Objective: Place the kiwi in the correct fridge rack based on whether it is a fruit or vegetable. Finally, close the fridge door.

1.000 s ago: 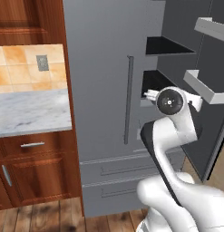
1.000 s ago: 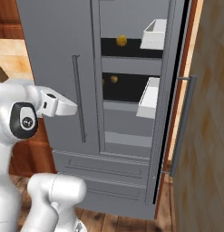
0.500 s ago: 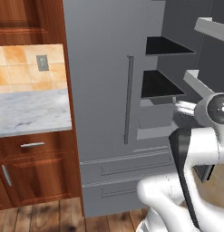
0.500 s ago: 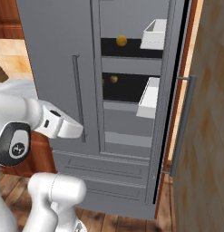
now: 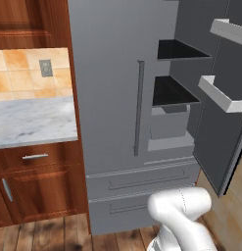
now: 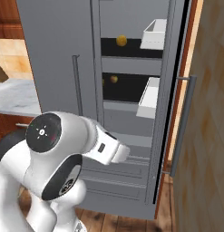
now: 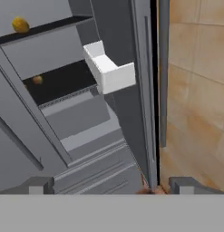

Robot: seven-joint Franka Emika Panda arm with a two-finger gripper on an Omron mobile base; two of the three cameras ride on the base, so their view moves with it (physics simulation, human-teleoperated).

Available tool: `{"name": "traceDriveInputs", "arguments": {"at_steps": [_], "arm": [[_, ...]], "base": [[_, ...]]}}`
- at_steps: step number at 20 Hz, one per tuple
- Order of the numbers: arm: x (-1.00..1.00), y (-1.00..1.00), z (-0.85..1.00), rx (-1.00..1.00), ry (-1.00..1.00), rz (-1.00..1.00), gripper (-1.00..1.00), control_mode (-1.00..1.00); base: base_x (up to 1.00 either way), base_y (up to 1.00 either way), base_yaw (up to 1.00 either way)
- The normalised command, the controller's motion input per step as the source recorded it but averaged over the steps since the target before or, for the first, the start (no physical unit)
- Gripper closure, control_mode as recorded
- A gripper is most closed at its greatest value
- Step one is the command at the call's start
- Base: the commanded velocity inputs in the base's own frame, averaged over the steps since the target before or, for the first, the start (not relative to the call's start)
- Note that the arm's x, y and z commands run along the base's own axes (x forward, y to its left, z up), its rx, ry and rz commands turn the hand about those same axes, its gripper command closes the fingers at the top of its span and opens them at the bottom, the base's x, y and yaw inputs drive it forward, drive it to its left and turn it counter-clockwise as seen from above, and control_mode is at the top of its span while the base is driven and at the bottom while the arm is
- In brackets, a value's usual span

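Note:
The kiwi is out of view. The fridge (image 5: 117,88) has its right door (image 5: 213,142) swung open, with white door bins (image 5: 221,95). In the hand view my gripper (image 7: 112,184) is open, its two dark tips wide apart with nothing between them. It hangs low and faces the open door's edge (image 7: 147,90) and a white bin (image 7: 109,70). A yellow-orange fruit (image 7: 20,25) lies on the upper dark rack and a round orange-brown fruit (image 7: 37,80) on the rack below. Both fruits (image 6: 121,41) (image 6: 114,79) also appear in the right base view, above my arm (image 6: 77,149).
The open door's long handle (image 6: 183,122) stands close to a tan wall (image 6: 208,136) on the right. Left of the fridge, a marble counter (image 5: 32,120) tops wooden cabinets (image 5: 36,181). Two fridge drawers (image 5: 142,181) sit below the doors. The floor is wood.
My arm has swung down and to the right, dropping from in front of the fridge shelves to a low spot by the open door. The gripper has stayed open.

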Motion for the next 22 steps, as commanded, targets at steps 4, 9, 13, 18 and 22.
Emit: {"name": "traceDriveInputs", "arguments": {"at_steps": [4, 9, 13, 18, 22], "arm": [[0.31, -0.98, -0.13, 0.03, -0.08, 0.18, -1.00, -1.00], [0.02, -0.50, -0.15, 0.00, -0.02, 0.04, -1.00, -1.00], [0.43, -0.64, -0.34, 0.02, 0.00, -0.06, -1.00, -1.00], [0.32, -0.75, -0.13, 0.10, 0.00, -0.01, -1.00, -1.00], [0.35, -0.63, -0.11, 0.10, 0.00, 0.00, -1.00, -1.00]], "base": [[0.00, 0.00, 0.00], [0.00, 0.00, 0.00], [0.00, 0.00, 0.00], [0.00, 0.00, 0.00], [0.00, 0.00, 0.00]]}}
